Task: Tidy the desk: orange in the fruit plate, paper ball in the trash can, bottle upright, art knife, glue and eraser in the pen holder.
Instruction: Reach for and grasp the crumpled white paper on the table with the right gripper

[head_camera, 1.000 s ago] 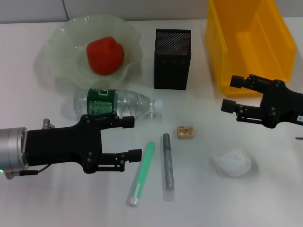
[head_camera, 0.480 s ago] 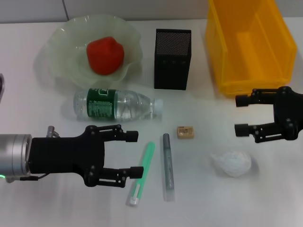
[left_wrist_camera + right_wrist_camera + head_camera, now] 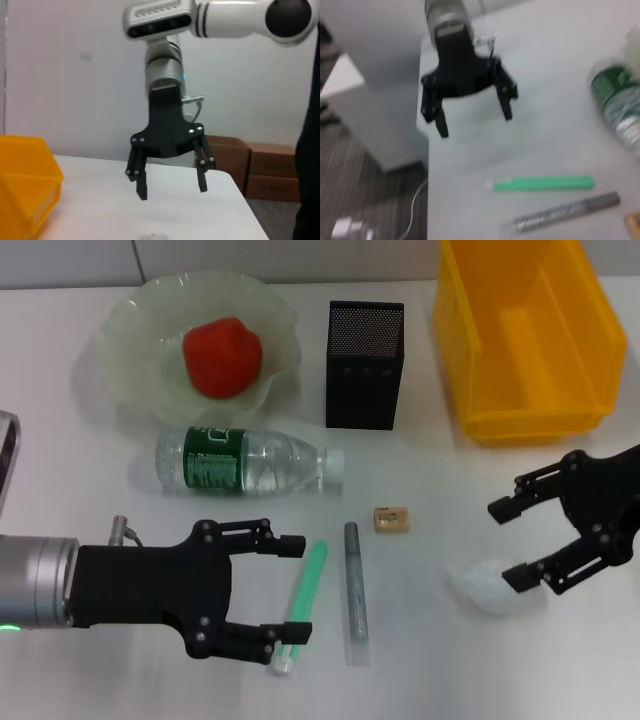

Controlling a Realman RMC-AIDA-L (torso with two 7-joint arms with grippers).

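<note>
The orange (image 3: 222,358) lies in the fruit plate (image 3: 130,312) at the back left. The bottle (image 3: 240,460) lies on its side in front of the plate. A slim green stick (image 3: 303,600) and a slim grey stick (image 3: 354,590) lie side by side; I cannot tell which is the art knife and which the glue. The eraser (image 3: 391,519) sits beside them. My left gripper (image 3: 297,590) is open, one fingertip over the green stick's lower part, the other left of its top. My right gripper (image 3: 505,545) is open and tilted over the paper ball (image 3: 488,586). The pen holder (image 3: 364,365) and the trash can (image 3: 530,335) stand at the back.
A silver object (image 3: 5,455) pokes in at the table's left edge. The left wrist view shows the right gripper (image 3: 171,187) farther off beside the trash can (image 3: 25,192). The right wrist view shows the left gripper (image 3: 475,123) beyond the green stick (image 3: 540,183) and the grey stick (image 3: 565,212).
The right gripper has come down from beside the trash can to the paper ball and has tilted. The left gripper has moved nearer and rightward, so one fingertip is now over the green stick.
</note>
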